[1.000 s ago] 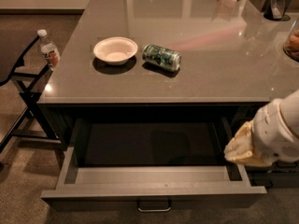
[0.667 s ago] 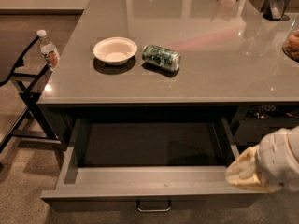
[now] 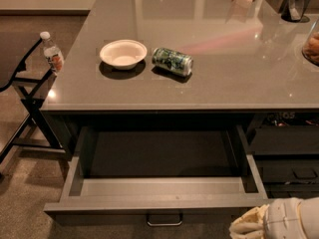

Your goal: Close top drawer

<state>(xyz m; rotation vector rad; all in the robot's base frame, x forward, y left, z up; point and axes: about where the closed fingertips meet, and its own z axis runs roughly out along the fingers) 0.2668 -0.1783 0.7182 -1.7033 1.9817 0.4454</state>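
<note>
The top drawer [image 3: 164,187] is a wide, shallow dark grey drawer with lighter grey inner walls, pulled far out from under the grey counter [image 3: 239,68]. It looks empty inside. Its small metal bar handle [image 3: 164,219] sits in the middle of the front panel at the bottom of the view. My gripper [image 3: 247,226] is at the bottom right corner, just in front of and below the drawer's right front corner, on a pale rounded wrist.
A white bowl [image 3: 123,53] and a green can [image 3: 172,61] lying on its side rest on the counter. A water bottle [image 3: 52,52] stands on a black folding stand at the left. Narrower dark drawers [image 3: 289,153] are at the right.
My arm has moved down and toward the camera, from beside the drawer's right wall to below its right front corner. The drawer has not moved.
</note>
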